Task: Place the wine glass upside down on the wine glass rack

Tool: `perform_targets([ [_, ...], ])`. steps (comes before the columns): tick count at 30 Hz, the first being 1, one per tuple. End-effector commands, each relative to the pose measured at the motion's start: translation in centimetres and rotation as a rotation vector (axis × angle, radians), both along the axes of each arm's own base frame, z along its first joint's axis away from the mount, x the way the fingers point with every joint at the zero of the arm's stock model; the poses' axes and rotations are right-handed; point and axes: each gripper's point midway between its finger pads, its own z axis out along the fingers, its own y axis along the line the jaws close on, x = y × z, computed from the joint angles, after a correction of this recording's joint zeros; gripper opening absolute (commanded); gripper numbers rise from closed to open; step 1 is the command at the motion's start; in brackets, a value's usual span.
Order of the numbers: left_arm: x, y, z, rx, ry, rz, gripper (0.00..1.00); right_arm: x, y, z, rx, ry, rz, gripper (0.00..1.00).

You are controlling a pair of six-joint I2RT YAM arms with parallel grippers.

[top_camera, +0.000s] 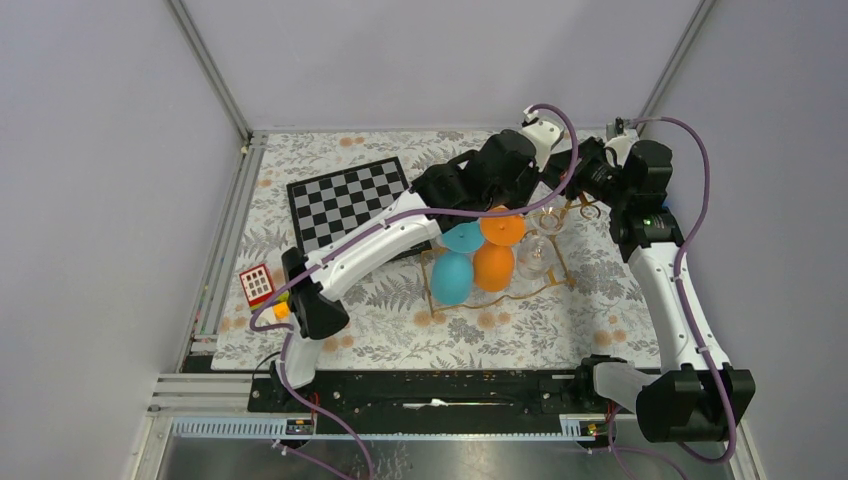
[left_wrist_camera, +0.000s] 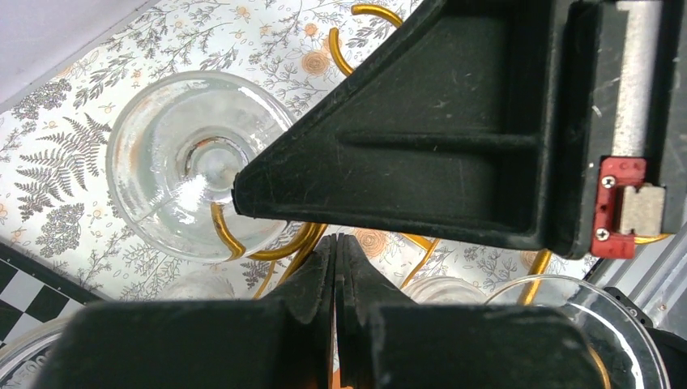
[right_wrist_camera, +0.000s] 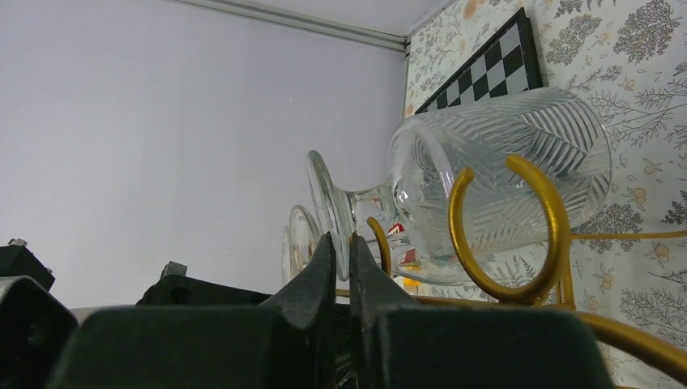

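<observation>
Clear cut-pattern wine glass (right_wrist_camera: 502, 162) hangs upside down on the gold wire wine glass rack (right_wrist_camera: 556, 231): foot uppermost across the rails, bowl below them, stem axis approx. vertical. The left wrist view looks straight down on the foot w/ a gold rail curving under it. Rack stands right of centre on the floral-cloth bench (top_camera: 400, 330), w/ a blue glass (top_camera: 452, 275) and an orange glass (top_camera: 493, 265) hung on its left side. Key relation: the foot's rim lies between my right fingers (right_wrist_camera: 340, 243), pinched at their very tips. The right arm is the nearer one. My left fingers (left_wrist_camera: 336, 251) hover above the rack next to the foot, not touching the glass. Both sets of fingers are closed, w/ the thin glass foot between the right ones. Judgement: placement isn't done yet, my right fingers still hold the glass by its foot. Next move prob. letting go of the foot, then a straight pull-back of the right arm along its own line, away from the foot. Risk: a sideways nudge on the foot could slide the glass along the rails or rock it vs. its neighbours.
</observation>
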Motion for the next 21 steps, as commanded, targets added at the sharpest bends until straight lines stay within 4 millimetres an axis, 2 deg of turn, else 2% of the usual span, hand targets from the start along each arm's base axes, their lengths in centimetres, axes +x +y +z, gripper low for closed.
perform_targets([
  [1, 10.7, 8.5, 2.9, 0.026, -0.172, 0.394, 0.00, -9.1, 3.3, -7.2, 0.037, 0.412, 0.305, 0.00],
  [6, 10.6, 8.4, 2.6, 0.029, -0.165, 0.385, 0.00, -8.3, 3.3, -7.0, 0.042, 0.398, 0.297, 0.00],
  [9, 10.3, 8.1, 2.6, 0.035, -0.173, 0.347, 0.00, -7.2, 3.3, -5.6, 0.052, 0.359, 0.279, 0.00],
  [10, 9.9, 8.0, 3.2, 0.023, -0.190, 0.323, 0.00, -6.7, 3.4, -4.9, 0.062, 0.346, 0.274, 0.00],
  [15, 8.5, 7.6, 3.7, -0.015, -0.238, 0.256, 0.00, -4.4, 3.5, -2.4, 0.103, 0.294, 0.251, 0.00],
  [21, 7.8, 7.4, 3.1, -0.006, -0.242, 0.219, 0.00, -2.5, 3.7, -0.6, 0.148, 0.258, 0.239, 0.00],
])
